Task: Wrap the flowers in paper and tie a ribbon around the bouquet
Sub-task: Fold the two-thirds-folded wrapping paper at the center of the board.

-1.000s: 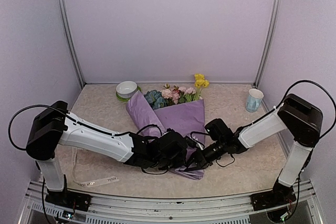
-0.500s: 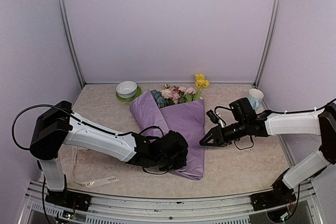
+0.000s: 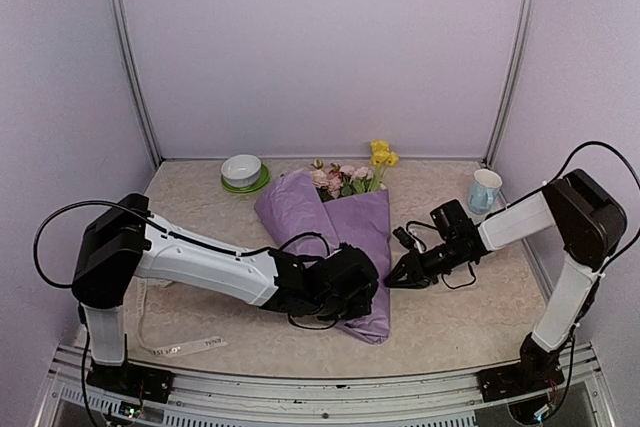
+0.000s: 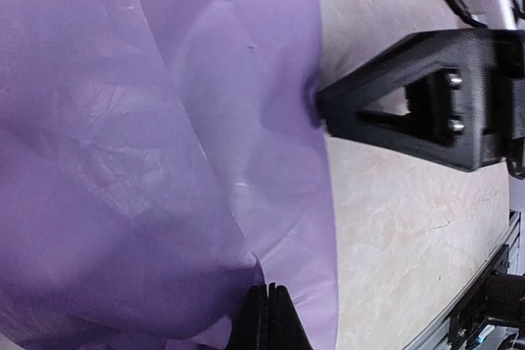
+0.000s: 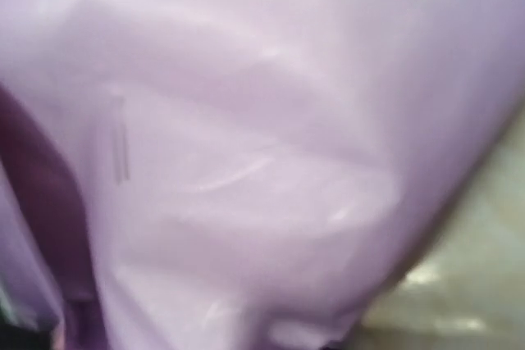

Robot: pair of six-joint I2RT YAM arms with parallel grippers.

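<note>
Your left claw (image 4: pixel 267 305) is closed tight on a fold of the paper (image 3: pixel 300 212) near the near end of the cone, as the left wrist view suggests. Your right claw (image 3: pixel 391 279) sits with its tip touching the right edge of the paper. You cannot tell from these views whether it is parted or closed, and its own camera shows only blurred lilac sheet.

The bouquet (image 3: pixel 358 227) lies in the middle of the bench (image 3: pixel 450 322), narrow end near and flowers (image 3: pixel 340 179) at the far end. The left flap stands up loosely rather than lying flat, so the wrap does not look finished. The ribbon (image 3: pixel 185 347) lies untied at the near left, well apart from the cone and partly under your left arm.

Watch these risks:

- **Tearing:** the sheet is thin. If you pull with the left claw while the right one pins the edge, it is likely to rip or crease at the pinch.
- **Shoving:** if you push the right tip further in, you may slide the whole cone left or crumple its side.
- **Unrolling:** if you let go on the left before the overlap is held down, the flap will probably spring open.
- **Ribbon:** fetching it takes one arm off the cone, and your left arm could drag it as it swings back.
- **Cup:** the cup (image 3: pixel 485 190) stands near your right forearm, so a wide swing there could tip it.
</note>
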